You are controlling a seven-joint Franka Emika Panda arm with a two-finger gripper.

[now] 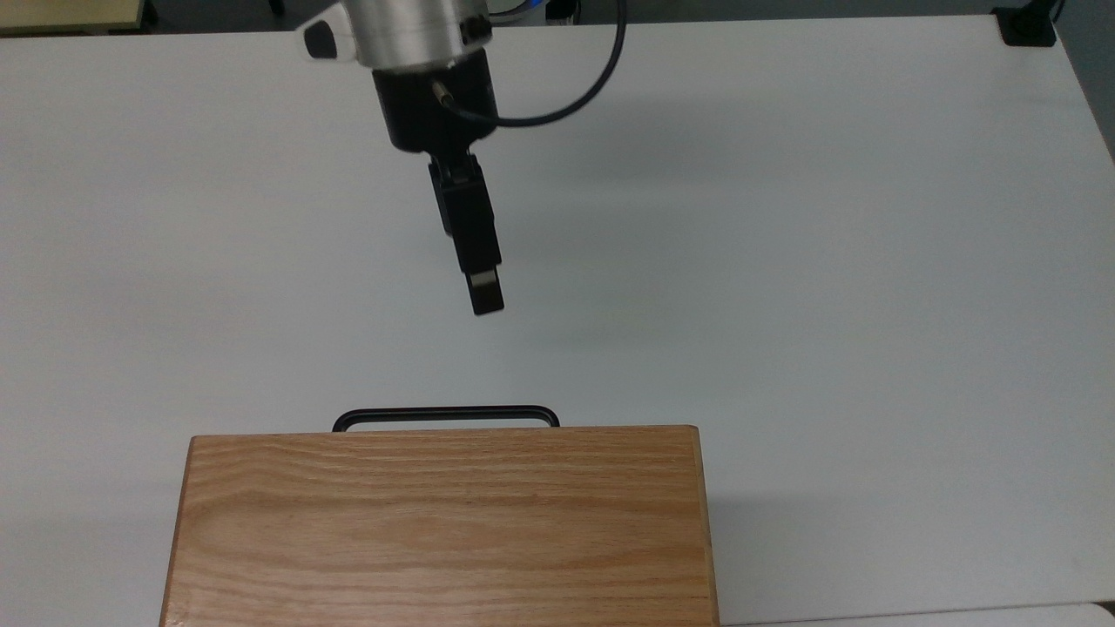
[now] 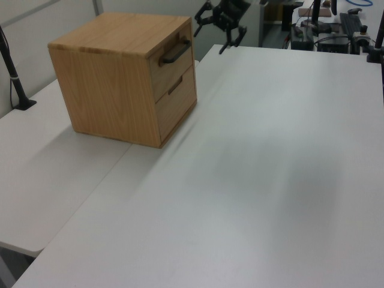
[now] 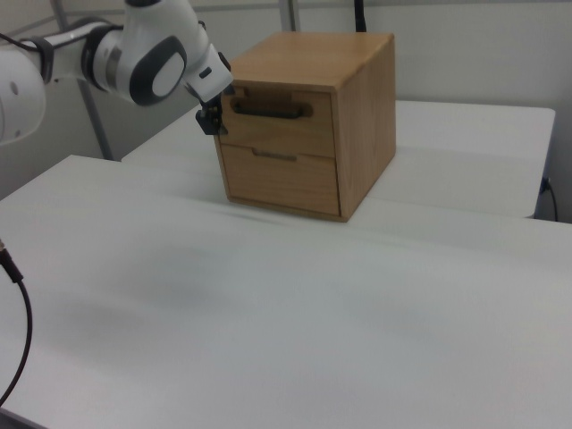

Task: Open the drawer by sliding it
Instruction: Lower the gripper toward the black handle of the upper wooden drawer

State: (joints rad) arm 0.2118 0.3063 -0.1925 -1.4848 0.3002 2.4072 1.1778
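The drawer (image 3: 279,130) is the upper one of two in an oak cabinet (image 1: 444,522); its front sits flush with the cabinet. Its black bar handle (image 1: 444,412) (image 2: 175,52) (image 3: 268,110) juts from the front. My gripper (image 1: 486,300) hangs in the air a short way in front of the handle, apart from it. In the left view the gripper (image 2: 210,34) is open, level with the handle, with nothing between its fingers. In the right view the white arm (image 3: 152,54) covers most of the gripper (image 3: 209,121), which is just off the cabinet's left corner.
A lower drawer (image 3: 280,179) sits under the upper one. The cabinet stands on a white table (image 1: 784,261), near a seam with the adjoining table (image 2: 36,180). A black post (image 2: 15,78) is clamped at the left view's left, a black block (image 1: 1028,26) in the top view's top right.
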